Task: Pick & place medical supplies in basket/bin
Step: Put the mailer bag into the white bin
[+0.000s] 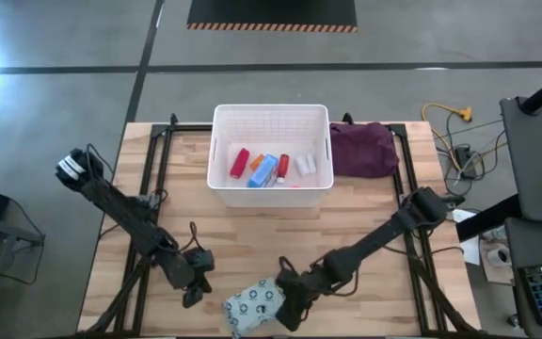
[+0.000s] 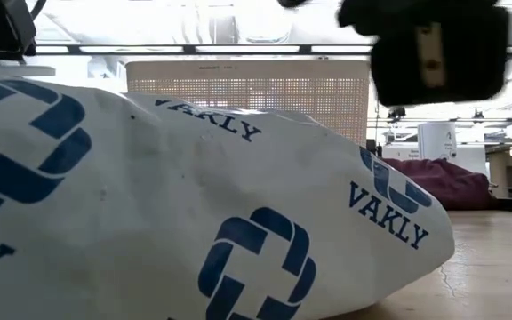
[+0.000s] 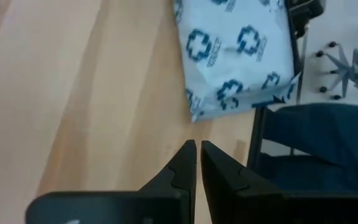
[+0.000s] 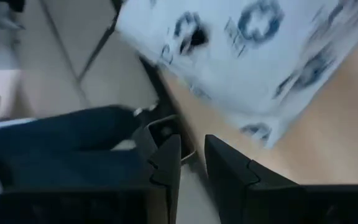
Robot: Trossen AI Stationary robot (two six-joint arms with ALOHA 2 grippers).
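Observation:
The grey patterned pouch (image 1: 255, 306) lies flat at the table's near edge and fills the low view (image 2: 194, 204). My right gripper (image 1: 290, 299) hovers just right of the pouch and above it; its fingers (image 4: 191, 152) stand narrowly open, with the pouch (image 4: 247, 56) ahead of them. My left gripper (image 1: 194, 287) sits left of the pouch, shut on nothing (image 3: 197, 149), with the pouch (image 3: 238, 53) beyond it. The white lattice basket (image 1: 222, 132) stands at the far middle. It holds a red tube (image 1: 240, 162), the blue-white box (image 1: 263, 170) and other small items.
A purple cloth bundle (image 1: 362, 149) lies against the basket's right side and shows in the low view (image 2: 447, 182). Bare wood lies between the basket and the pouch. The pouch is close to the table's near edge (image 1: 252, 331).

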